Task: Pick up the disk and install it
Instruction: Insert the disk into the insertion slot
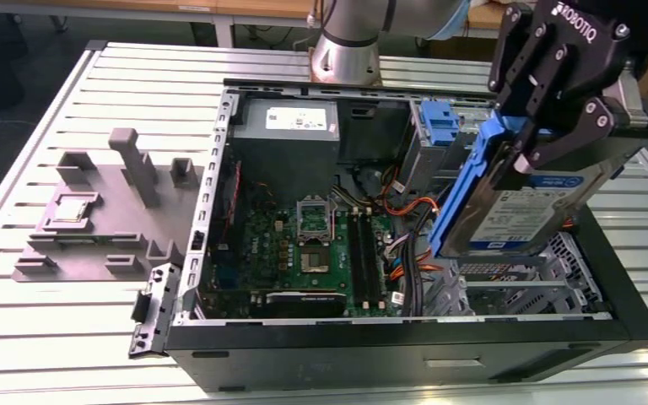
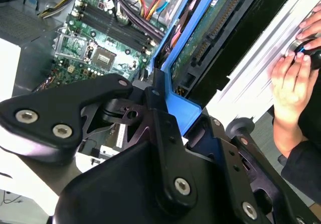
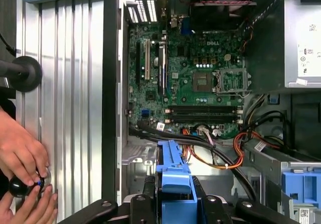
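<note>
In the exterior view the disk (image 1: pixel 523 213), a silver-grey drive with a white-and-blue label and blue rails, hangs tilted on edge above the right side of the open computer case (image 1: pixel 414 359). My black gripper (image 1: pixel 532 152) is shut on its upper end. Below it lies the metal drive cage (image 1: pixel 515 291). In the second wrist view the disk's blue rail (image 2: pixel 178 106) runs between my fingers (image 2: pixel 108 91). The blue rail (image 3: pixel 173 171) also stands between the gripper's arms in the first wrist view.
The case holds a green motherboard (image 1: pixel 313 245), a grey power supply (image 1: pixel 290 122), orange and black cables (image 1: pixel 414 211) and an empty blue bracket (image 1: pixel 442 122). A grey fixture (image 1: pixel 105 211) sits on the slatted table at the exterior view's left. A person's hands (image 3: pixel 22 169) are beside the case.
</note>
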Tool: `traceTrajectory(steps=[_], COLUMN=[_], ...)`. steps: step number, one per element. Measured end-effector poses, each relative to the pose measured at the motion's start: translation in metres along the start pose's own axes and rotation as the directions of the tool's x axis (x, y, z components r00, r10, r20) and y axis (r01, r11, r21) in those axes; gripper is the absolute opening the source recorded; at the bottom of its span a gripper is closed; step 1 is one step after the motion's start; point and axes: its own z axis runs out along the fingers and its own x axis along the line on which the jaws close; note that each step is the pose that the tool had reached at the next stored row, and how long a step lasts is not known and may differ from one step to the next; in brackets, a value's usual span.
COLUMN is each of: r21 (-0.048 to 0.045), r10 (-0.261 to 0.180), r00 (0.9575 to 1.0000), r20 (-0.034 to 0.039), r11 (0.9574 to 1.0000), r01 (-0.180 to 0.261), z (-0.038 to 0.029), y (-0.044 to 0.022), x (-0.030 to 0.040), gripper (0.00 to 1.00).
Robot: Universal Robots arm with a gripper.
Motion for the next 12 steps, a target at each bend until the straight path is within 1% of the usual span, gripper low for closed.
traceTrajectory(steps=[12], r21=[0.0001], r10=[0.0], r00=[1.0], r20=[-0.0029], r11=[1.0], r01=[0.0], z=[0.0032], y=[-0.0192], x=[-0.0006], gripper=[0.37])
